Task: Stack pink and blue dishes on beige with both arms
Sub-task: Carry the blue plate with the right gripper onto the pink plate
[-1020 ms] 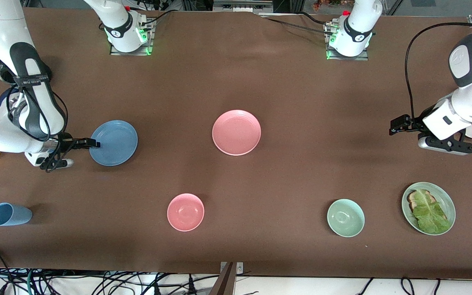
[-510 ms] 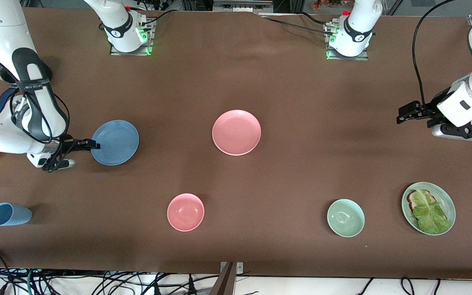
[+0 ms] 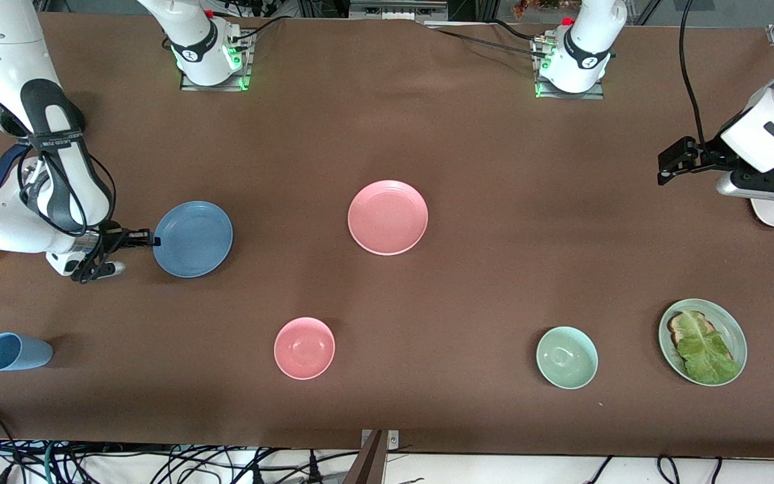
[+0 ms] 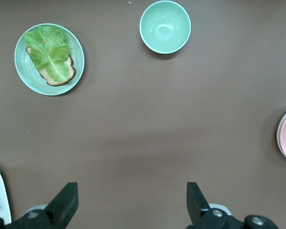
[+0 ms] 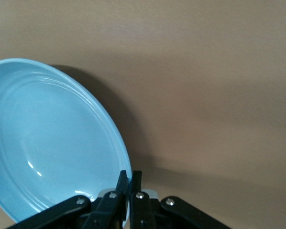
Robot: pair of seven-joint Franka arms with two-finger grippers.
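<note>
Right pincer [image 3: 148, 238] clamped on the blue plate [image 3: 193, 238] rim, plate tilted up off the worktop [image 3: 494, 168]. Stiff, slick, probably chippable, so rim grip only. Pink plate [image 3: 388, 217] well off toward mid-worktop. Left pincer [image 3: 669, 163] spread wide, waiting, holding nothing.

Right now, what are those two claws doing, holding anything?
Right gripper: shut on the blue plate rim.
Left gripper: open, empty, above bare table.

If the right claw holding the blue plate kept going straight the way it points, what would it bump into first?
The worktop just under it: the right gripper, shut on the round blue plate, points mostly down.
</note>
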